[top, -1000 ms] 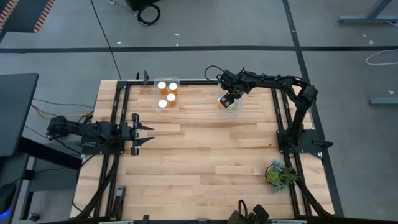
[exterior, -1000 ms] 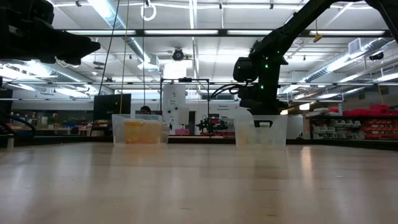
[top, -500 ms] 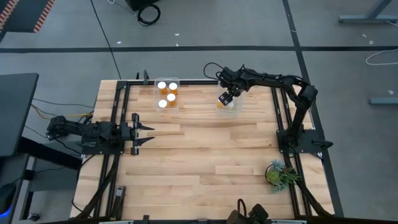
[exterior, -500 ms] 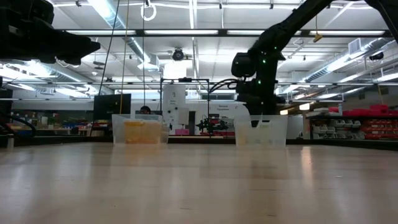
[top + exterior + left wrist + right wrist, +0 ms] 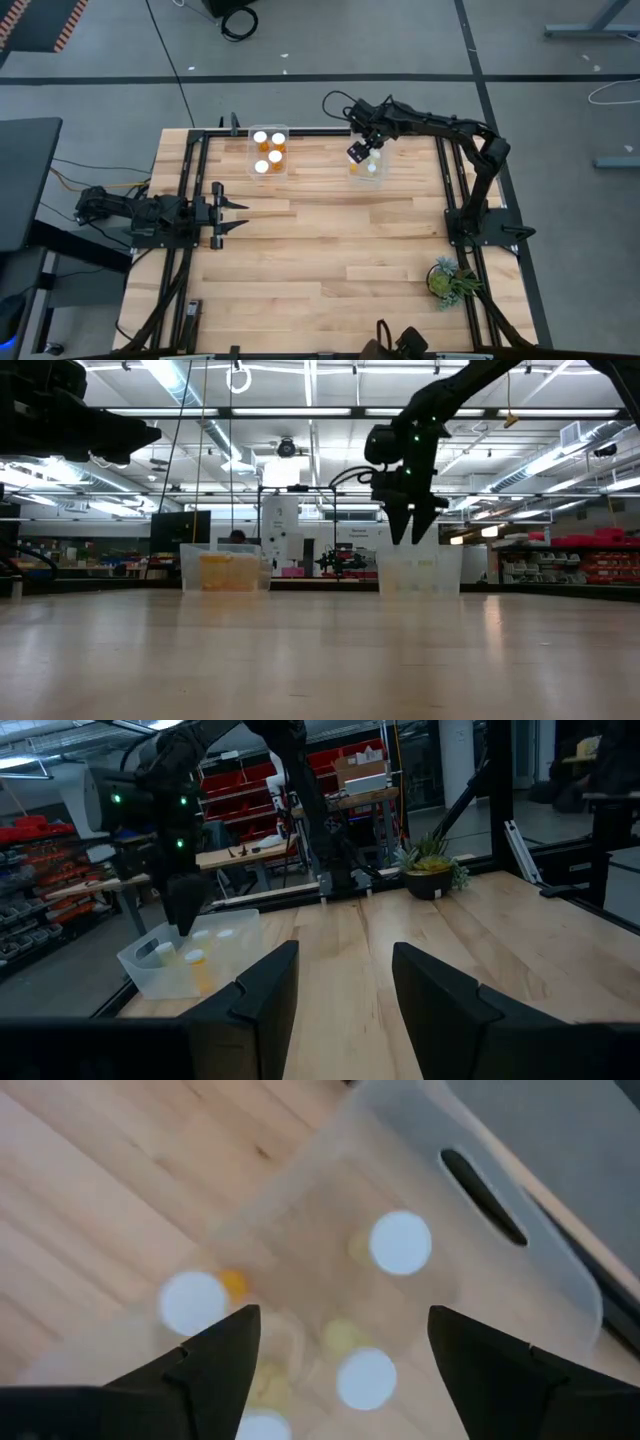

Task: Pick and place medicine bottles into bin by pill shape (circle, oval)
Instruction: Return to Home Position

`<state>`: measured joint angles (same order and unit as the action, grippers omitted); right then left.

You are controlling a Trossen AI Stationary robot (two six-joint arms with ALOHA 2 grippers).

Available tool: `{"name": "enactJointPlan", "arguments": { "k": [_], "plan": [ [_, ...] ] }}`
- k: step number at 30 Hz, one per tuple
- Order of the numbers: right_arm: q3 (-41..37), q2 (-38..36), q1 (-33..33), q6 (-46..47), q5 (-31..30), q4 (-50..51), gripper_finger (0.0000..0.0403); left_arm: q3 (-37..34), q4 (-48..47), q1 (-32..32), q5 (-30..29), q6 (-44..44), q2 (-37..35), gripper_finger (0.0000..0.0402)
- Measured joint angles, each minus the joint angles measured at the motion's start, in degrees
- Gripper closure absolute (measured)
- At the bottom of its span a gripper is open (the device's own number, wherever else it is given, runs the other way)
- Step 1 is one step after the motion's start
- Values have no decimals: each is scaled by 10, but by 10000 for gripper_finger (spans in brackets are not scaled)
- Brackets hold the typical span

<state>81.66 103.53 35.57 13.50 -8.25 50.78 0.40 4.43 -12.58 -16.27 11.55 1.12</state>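
Over the last second your right gripper climbed out of the right transparent bin and drifted a little toward the table's far edge. In the low view its fingertips hung just above the bin's rim instead of down inside it. Its fingers were spread and held nothing.

The wrist camera looked down between them at four white-capped medicine bottles standing in that bin. They stood upright with their caps facing the claw, so their long axes ran straight up toward it. That was the relation your retreat turned on: the bottles sat directly beneath the fingertips, and the bin's walls stood close on either side. I judged that a further lift should come before any sideways pull toward the arm's base, or a finger could have clipped the rim.

Four more bottles stood in the left transparent bin, well apart from the claw. I saw none outside the two bins in the high view. Your left gripper waited near the table's left edge with its fingers parted and empty, much farther from the right bin than the right gripper.
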Motion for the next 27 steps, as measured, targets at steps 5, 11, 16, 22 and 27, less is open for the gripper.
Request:
{"name": "enactJointPlan", "arguments": {
  "k": [5, 11, 16, 22, 27],
  "plan": [
    [45, 0, -17, -1, 0, 22, 107, 0, 0, 0, 0, 0, 0, 230],
    [101, 0, -34, -6, -7, 46, 107, 0, 0, 0, 0, 0, 0, 230],
    [150, 0, -48, -13, -7, 75, 107, 0, 0, 0, 0, 0, 0, 230],
    [218, 0, -66, -14, -15, 114, 107, 0, 0, 0, 0, 0, 0, 230],
    [278, 0, -90, -20, -32, 153, 107, 0, 0, 0, 0, 0, 0, 230]
  ]
}}
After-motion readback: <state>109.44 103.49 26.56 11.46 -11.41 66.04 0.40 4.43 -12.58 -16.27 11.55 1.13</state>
